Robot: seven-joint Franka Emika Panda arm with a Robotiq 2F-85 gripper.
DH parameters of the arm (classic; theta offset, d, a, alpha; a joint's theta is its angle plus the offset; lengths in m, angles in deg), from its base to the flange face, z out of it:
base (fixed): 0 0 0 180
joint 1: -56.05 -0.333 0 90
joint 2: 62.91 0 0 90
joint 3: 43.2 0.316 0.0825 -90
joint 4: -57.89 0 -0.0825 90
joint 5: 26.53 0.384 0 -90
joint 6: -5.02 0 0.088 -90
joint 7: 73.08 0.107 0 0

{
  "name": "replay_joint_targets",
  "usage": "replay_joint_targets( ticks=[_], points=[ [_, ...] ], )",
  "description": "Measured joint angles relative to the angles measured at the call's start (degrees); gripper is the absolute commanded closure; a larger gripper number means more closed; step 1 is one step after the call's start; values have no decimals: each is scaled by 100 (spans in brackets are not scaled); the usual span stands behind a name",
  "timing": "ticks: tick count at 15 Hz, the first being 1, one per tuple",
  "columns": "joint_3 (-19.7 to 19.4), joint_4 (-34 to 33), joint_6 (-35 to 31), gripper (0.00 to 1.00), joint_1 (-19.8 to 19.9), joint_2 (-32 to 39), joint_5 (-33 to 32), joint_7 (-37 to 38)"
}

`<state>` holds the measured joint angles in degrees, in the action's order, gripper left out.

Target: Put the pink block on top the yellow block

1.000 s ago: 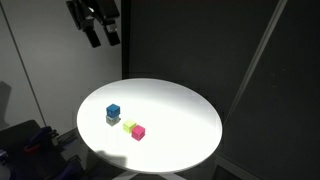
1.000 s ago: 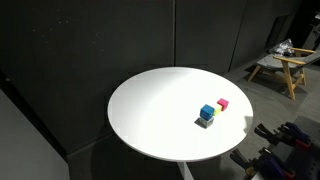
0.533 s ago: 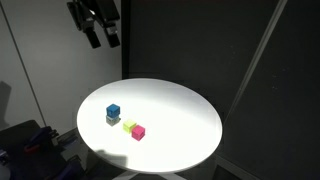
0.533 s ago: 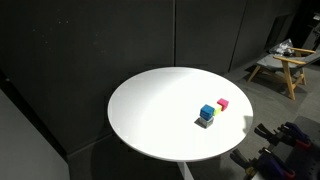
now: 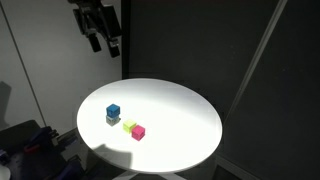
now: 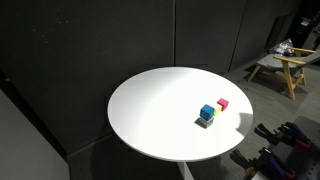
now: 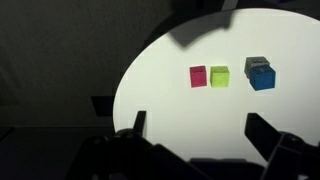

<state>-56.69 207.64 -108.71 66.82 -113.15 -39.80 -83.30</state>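
Exterior view: gripper (image 5: 105, 44) hangs high above the table (image 5: 180, 110), off its 11 o'clock edge. The pink block (image 5: 138, 132) sits just beside the yellow block (image 5: 129, 126), at its 4 o'clock. The blue cube (image 5: 113, 110) is at 10 o'clock, apart.

Exterior view: arm mostly outside the frame. Pink block (image 6: 222, 103) at 1 o'clock of blue cube (image 6: 207, 111), which mostly hides the yellow (only a greenish sliver).

Wrist view: fingers (image 7: 138, 125) spread wide, nothing held. Pink block (image 7: 198, 75) at 9 o'clock of yellow block (image 7: 219, 76). Here too a grey cube (image 7: 256, 65) shows clearly.

No legible text, label, brand, number or sign on any cube, table or gripper surface.
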Motion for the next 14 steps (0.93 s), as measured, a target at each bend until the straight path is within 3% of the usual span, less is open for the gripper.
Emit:
replay_joint_targets(
  ticks=[14],
  points=[
    [-177,-318,-870,0,-403,1849,726,-263]
  ],
)
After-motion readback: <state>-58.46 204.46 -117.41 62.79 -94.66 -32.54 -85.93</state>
